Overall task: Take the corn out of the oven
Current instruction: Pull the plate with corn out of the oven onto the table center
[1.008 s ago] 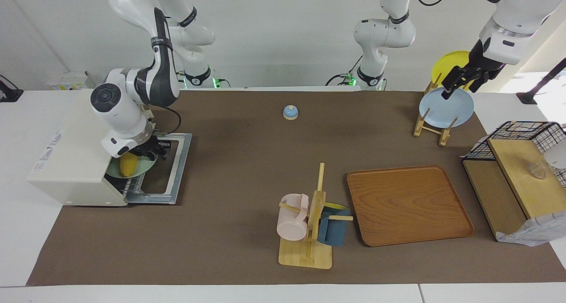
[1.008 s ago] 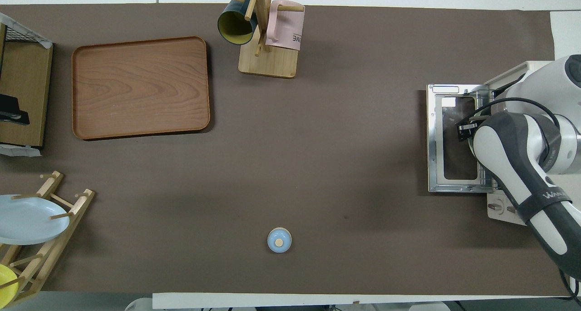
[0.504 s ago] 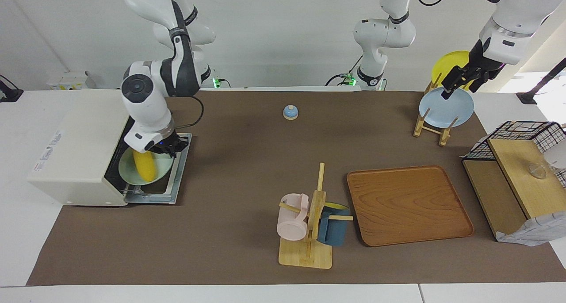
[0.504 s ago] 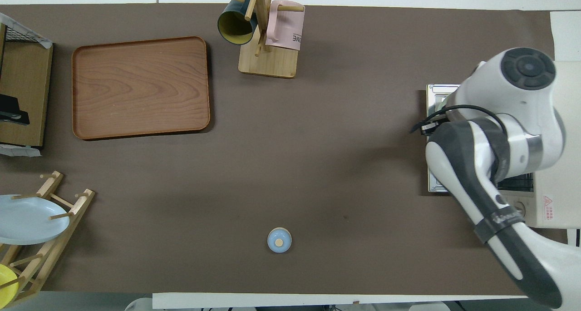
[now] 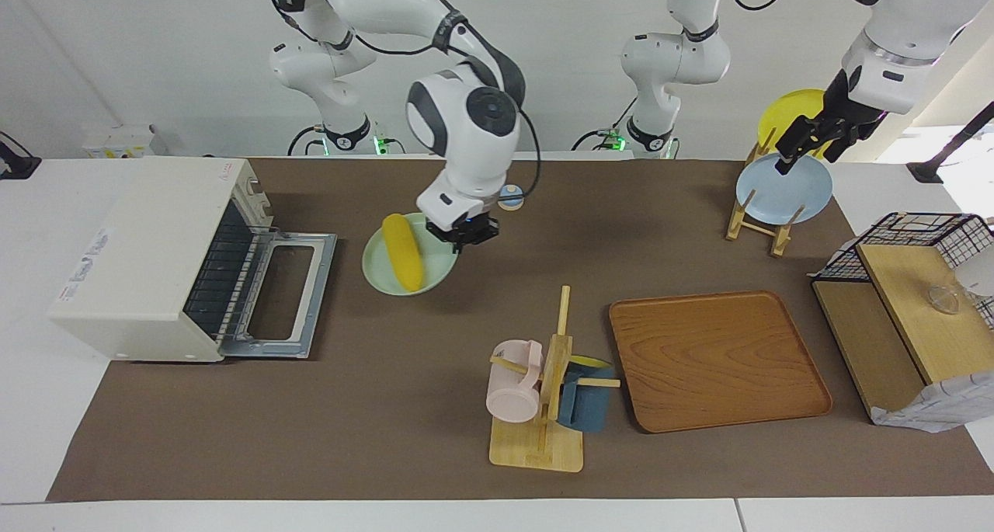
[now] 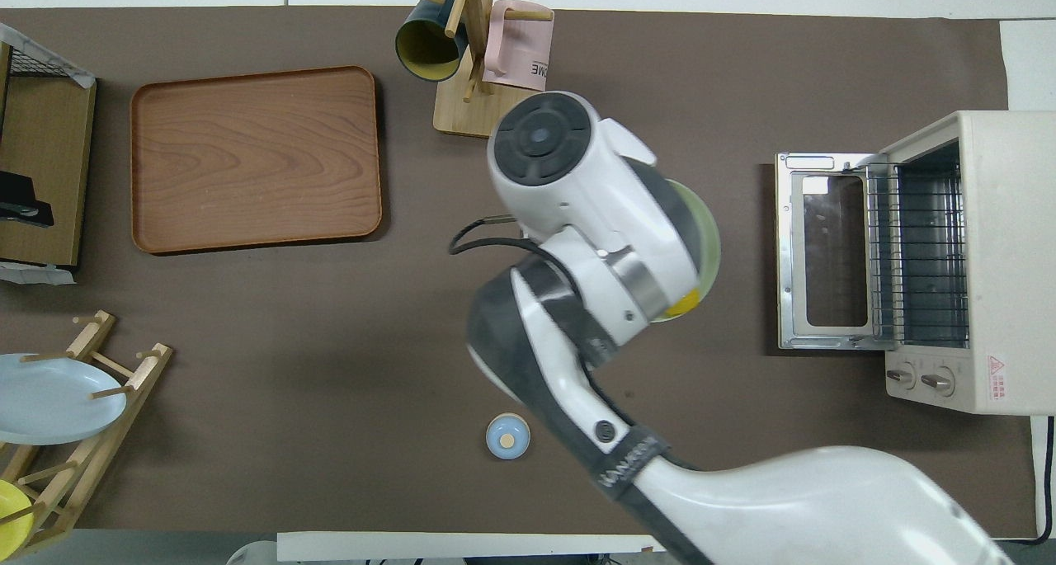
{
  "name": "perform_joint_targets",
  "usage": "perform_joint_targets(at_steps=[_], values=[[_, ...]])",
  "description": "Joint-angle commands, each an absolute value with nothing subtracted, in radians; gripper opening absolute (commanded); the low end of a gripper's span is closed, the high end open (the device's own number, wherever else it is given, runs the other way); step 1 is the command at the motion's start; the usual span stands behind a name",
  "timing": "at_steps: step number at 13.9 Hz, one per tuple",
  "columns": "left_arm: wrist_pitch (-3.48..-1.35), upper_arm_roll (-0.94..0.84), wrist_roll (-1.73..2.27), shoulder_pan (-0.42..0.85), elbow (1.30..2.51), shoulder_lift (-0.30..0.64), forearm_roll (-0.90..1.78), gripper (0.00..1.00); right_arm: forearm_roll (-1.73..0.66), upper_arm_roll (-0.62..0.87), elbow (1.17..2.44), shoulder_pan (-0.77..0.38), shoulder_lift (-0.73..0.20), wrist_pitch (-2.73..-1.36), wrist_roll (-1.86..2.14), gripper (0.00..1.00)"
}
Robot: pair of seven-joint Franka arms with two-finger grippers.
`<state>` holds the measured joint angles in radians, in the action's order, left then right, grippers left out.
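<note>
The corn (image 5: 405, 251) lies on a pale green plate (image 5: 380, 272). My right gripper (image 5: 464, 235) is shut on the plate's rim and holds it above the mat, between the oven (image 5: 140, 260) and the bell. The oven's door (image 5: 283, 299) lies open and its rack (image 5: 225, 276) is bare. In the overhead view my right arm covers most of the plate (image 6: 709, 243); only the corn's tip (image 6: 683, 303) shows, and the oven (image 6: 990, 260) stands empty. My left gripper (image 5: 811, 140) waits over the plate rack.
A blue bell (image 5: 510, 197) sits just beside the right arm's wrist. A mug tree (image 5: 543, 392) with two mugs and a wooden tray (image 5: 714, 357) stand farther from the robots. A rack holds a blue plate (image 5: 780, 190) and a yellow plate (image 5: 788, 109). A wire basket (image 5: 908, 245) stands at the left arm's end.
My right gripper has drawn the green plate with the corn out of the oven and carried it toward the middle of the table. The left arm has not moved.
</note>
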<state>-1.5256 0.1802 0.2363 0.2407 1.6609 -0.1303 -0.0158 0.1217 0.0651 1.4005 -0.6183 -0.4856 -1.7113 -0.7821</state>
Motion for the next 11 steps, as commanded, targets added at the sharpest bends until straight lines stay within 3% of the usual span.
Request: perform_joint_targets(at_steps=[1, 4, 6, 7, 9, 11], values=[[-1.522, 0.172, 0.235, 0.23, 1.66, -0.137, -0.023, 1.0, 0.095, 0.066, 1.21, -0.678, -0.659, -1.734, -0.94, 0.0], [-1.513, 0.17, 0.241, 0.232, 1.661, -0.138, -0.023, 1.0, 0.064, 0.069, 1.221, -0.709, -0.699, -1.853, -1.003, 0.03], [-1.509, 0.17, 0.241, 0.232, 1.67, -0.143, -0.023, 1.0, 0.064, 0.069, 1.227, -0.701, -0.699, -1.89, -1.005, 0.35], [-1.522, 0.17, 0.242, 0.233, 1.689, -0.15, -0.023, 1.0, 0.064, 0.069, 1.226, -0.703, -0.698, -1.914, -1.005, 0.46], [-1.689, 0.141, 0.279, 0.262, 1.909, -0.227, -0.018, 1.0, 0.069, 0.064, 1.189, -0.693, -0.678, -1.924, -0.999, 0.48], [-1.884, 0.091, 0.484, 0.383, 2.067, -0.216, -0.012, 1.0, 0.078, 0.058, 1.236, -0.599, -0.58, -1.885, -0.878, 0.5]])
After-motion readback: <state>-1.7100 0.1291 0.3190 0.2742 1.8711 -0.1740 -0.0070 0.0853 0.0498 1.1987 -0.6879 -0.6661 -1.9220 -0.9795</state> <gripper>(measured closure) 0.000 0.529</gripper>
